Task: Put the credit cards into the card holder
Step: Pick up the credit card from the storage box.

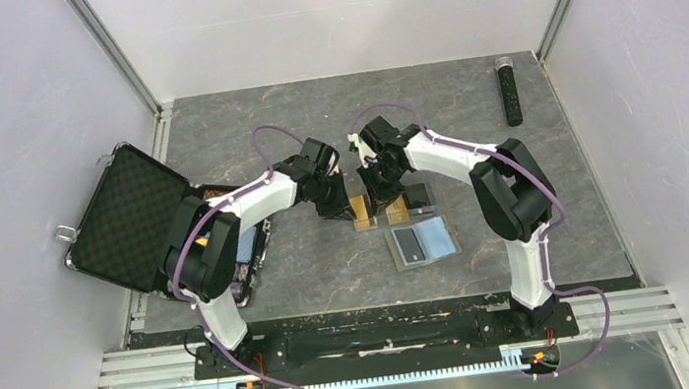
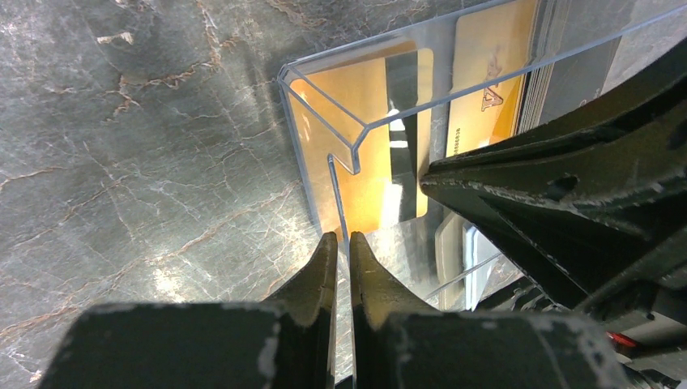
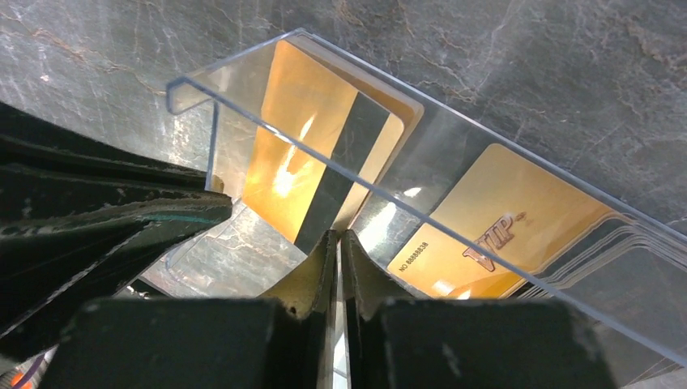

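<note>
1. Nearest me on the dark marbled worktop (image 1: pixel 331 276), a touch toward 5 o'clock of its centre, the small flat grey-brown folding card holder (image 1: pixel 423 242) lies opened out. Its left half shows a dark panel and its right half is light blue. It sits apart from both pincers.
2. Just past it, at its 12 o'clock, the two arms bend inward and meet nose to nose over a small clear plastic box (image 2: pixel 356 146).
3. The left pincer (image 2: pixel 343 243) has its fingers all but together. They pinch a thin upright wall of the clear plastic box, which runs straight down between them.
4. The right pincer (image 3: pixel 338 241) is closed as well. A pale sliver shows between its fingertips, but I cannot tell whether that is the box's plastic.
5. The thin orange-gold rectangular credit cards (image 2: pixel 369 186) are at the box, seen through its clear walls. One card with a dark stripe sits dead ahead of the left pincer. At its 3 o'clock is a stack with fanned edges and "VIP" lettered on the top card. They are near the card holder but not touching it.
6. Out at 9 o'clock, a big black hard case (image 1: pixel 125 216) stands open, showing the dimpled foam of its lid.
7. Farthest off, at 1 o'clock, a slim black stick with a silvery tip (image 1: pixel 509 90) lies by the right wall.
</note>
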